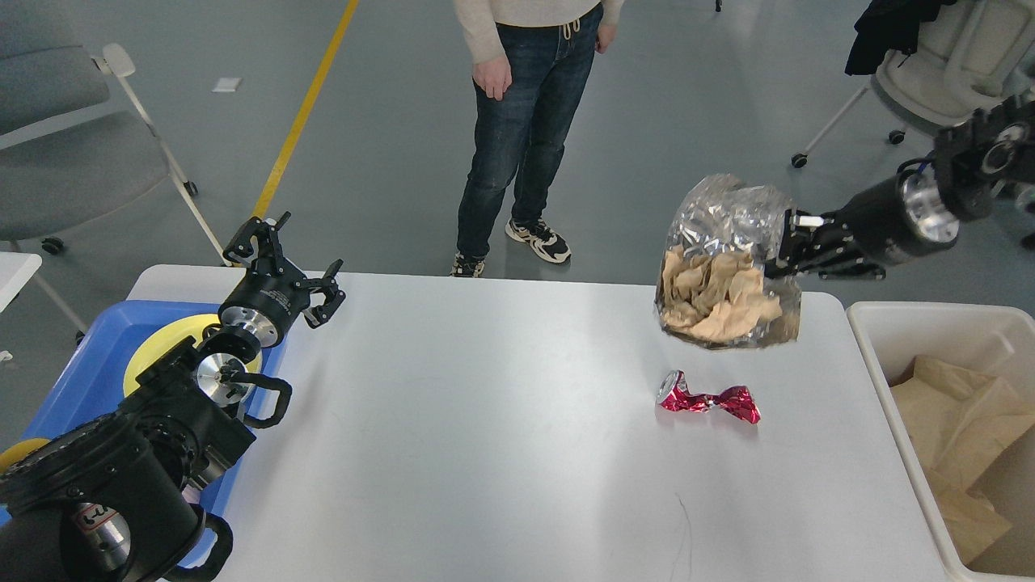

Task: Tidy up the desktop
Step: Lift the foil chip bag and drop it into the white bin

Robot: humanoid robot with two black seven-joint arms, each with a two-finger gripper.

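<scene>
The right gripper is sitting at about two o'clock in the head view, its fingers clamped on the right edge of a crumpled silvery bag with tan paper wadded inside; the bag is hanging in the air over the far right corner of the desktop, clear of the surface. The right arm is reaching in from the right edge, passing above the off-white bin, which is standing just beside the desktop's right side at four o'clock and is holding brown paper. Just below the hanging bag, toward the centre right, a crushed red can is lying on its side on the white surface, apart from the bag. The left gripper is hovering at about nine o'clock over the desktop's far left corner, its fingers spread wide and holding nothing. Under that arm a blue tray is lying at the left edge, with a yellow round plate in it. The desktop itself is filling the lower middle of the view, from six o'clock up to the centre. Beyond its far edge, at twelve o'clock, a person in jeans is standing on the grey floor, and a grey chair is standing at ten o'clock.
</scene>
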